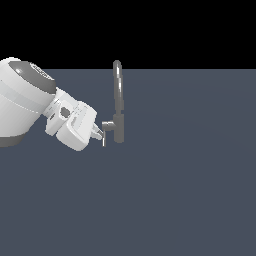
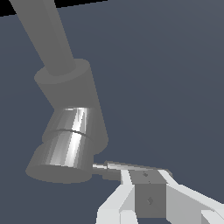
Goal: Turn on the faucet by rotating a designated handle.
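The grey faucet (image 1: 118, 127) stands in the middle of the exterior view, its narrow arched spout (image 1: 118, 80) rising above a short body. A stub sticks out toward the exterior view's left, and the thin handle (image 1: 104, 140) hangs down from it. My gripper (image 1: 99, 133) is right beside that lever, fingertips touching or almost touching it. In the wrist view the faucet body (image 2: 74, 96) and shiny stub take up the left of the frame, and the slim handle (image 2: 114, 167) runs across the tips of my gripper (image 2: 146, 177). The fingers sit close together, shut, with nothing between them.
A flat dark blue-grey floor (image 1: 190, 190) surrounds the faucet. My bulky white arm (image 1: 25, 102) fills the exterior view's left side.
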`<state>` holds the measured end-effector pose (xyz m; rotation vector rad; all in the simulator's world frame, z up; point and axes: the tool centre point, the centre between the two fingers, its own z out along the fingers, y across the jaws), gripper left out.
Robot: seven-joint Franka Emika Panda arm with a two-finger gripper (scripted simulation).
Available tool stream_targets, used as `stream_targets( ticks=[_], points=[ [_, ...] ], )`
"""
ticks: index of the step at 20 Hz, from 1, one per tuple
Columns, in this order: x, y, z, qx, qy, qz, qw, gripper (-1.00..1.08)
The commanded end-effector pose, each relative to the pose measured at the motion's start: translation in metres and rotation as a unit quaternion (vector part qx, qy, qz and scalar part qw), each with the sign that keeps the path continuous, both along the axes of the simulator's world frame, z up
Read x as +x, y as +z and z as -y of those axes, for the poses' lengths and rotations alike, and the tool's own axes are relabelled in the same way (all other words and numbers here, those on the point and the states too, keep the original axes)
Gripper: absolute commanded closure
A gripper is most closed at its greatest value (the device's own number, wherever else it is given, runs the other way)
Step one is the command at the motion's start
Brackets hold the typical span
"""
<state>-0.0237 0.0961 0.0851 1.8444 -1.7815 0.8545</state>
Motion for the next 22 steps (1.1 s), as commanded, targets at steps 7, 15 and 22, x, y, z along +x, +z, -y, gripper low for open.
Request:
stream_targets(
  ticks=[7,15,22],
  points=[
    [0.008,-0.015,0.002,-0.006,0.000,0.001,1.0000,1.08],
    [0.023,-0.041,0.006,-0.008,-0.005,-0.009,0.9999,1.08],
    [0.033,-0.059,0.009,-0.010,-0.009,-0.016,0.9998,1.08]
  ],
)
